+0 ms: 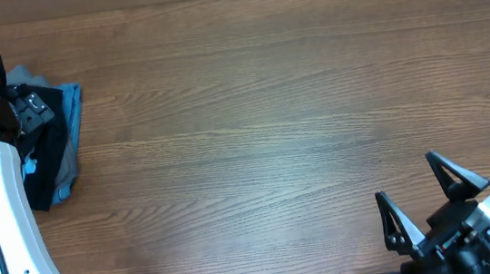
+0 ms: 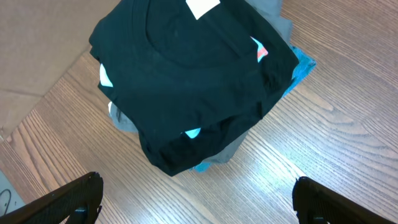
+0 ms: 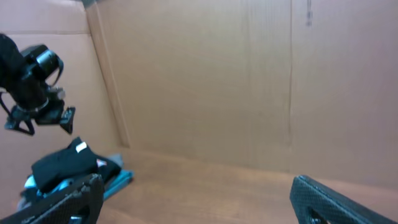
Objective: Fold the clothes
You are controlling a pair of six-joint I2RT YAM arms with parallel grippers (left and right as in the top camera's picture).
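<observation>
At the far left end of the worktop (image 1: 269, 107) the black T-shirt (image 2: 186, 87) lies bunched on top of a small heap of clothes, its round neckline facing up. A small white tag (image 2: 202, 7) sits at the collar, cut by the edge of the left wrist view and plain white where it shows, with nothing readable on it. Under the shirt a light blue garment (image 2: 301, 68) sticks out at one side, and a grey garment (image 2: 273, 15) pokes out beside it. A small reddish mark shows on the black shirt, too small to read. The left hand (image 2: 199, 202) hangs above the heap with its fingers wide apart and nothing between them. The right hand (image 1: 406, 177) is well apart from the heap, at the near right of the worktop, fingers also spread wide and empty. Brown cardboard walls (image 3: 217, 74) stand behind the worktop.
</observation>
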